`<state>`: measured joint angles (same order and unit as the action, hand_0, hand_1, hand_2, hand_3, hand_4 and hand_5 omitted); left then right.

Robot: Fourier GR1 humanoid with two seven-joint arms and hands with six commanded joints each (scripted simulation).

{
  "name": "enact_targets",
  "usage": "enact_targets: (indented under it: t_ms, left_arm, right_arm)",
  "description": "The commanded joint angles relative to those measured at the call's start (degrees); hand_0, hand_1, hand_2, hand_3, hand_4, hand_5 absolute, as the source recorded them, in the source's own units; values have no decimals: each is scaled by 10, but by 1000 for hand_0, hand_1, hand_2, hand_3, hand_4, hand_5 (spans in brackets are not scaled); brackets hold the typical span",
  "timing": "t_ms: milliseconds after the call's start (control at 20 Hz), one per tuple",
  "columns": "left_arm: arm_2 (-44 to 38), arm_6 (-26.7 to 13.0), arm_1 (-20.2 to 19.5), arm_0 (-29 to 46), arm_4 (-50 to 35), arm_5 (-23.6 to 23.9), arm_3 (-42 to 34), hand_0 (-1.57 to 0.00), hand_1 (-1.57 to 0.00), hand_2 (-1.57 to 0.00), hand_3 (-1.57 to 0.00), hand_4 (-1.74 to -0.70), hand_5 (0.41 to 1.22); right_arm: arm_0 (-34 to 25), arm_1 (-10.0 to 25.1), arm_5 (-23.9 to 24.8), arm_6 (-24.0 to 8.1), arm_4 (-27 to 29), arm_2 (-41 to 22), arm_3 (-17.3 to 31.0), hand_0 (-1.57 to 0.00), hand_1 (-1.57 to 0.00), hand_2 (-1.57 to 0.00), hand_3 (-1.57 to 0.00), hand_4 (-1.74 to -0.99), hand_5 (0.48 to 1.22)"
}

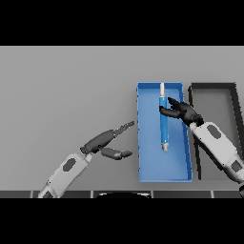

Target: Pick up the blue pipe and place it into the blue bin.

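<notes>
Head view shows the blue pipe (pixel 164 121) lying lengthwise inside the blue bin (pixel 143 143), just off the fingertips of my right hand (pixel 183 112), whose fingers (pixel 172 103) are spread and hold nothing. I judge the placing done and the release under way. To finish well, I would lift the fingers straight up, clear of the pipe and bin wall, without nudging either. My left hand (pixel 102 140) hangs idle, relaxed, beside the bin. A dark bin (pixel 234 95) stands beyond the right hand.

Pipe (pixel 163 119) in bin (pixel 143 143)
</notes>
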<state>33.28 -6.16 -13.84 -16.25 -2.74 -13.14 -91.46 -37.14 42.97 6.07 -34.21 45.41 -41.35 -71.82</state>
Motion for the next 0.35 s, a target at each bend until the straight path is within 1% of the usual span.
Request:
enact_targets:
  t_ms: [0,50,100,150,250,300]
  left_arm:
    - [1,4,-3,5,2,0,-3,1,1,1,1,-828,471]
    - [2,5,-2,1,8,4,-2,1,1,1,1,-826,470]
    - [2,7,-4,1,9,5,-6,1,1,1,1,-826,471]
    - [0,-1,-1,-4,6,6,-5,1,1,1,1,-826,472]
    - [3,-17,7,-12,6,7,-5,1,1,1,1,-826,473]
    - [0,-18,5,-14,5,7,-5,1,1,1,1,-826,474]
  right_arm:
    - [0,0,3,1,1,1,-4,-32,-24,-23,-14,-1182,789]
    - [0,1,3,2,7,4,-10,-25,-19,-18,-11,-1176,783]
    - [0,3,-4,6,1,2,-3,-20,-15,-14,-8,-1186,774]
    - [-2,5,-10,6,0,1,-4,-20,-15,-14,-8,-1186,772]
    - [1,-2,-6,11,1,1,-4,-20,-15,-14,-8,-1186,767]
    - [0,1,-9,9,-1,-1,-7,-20,-15,-14,-8,-1186,769]
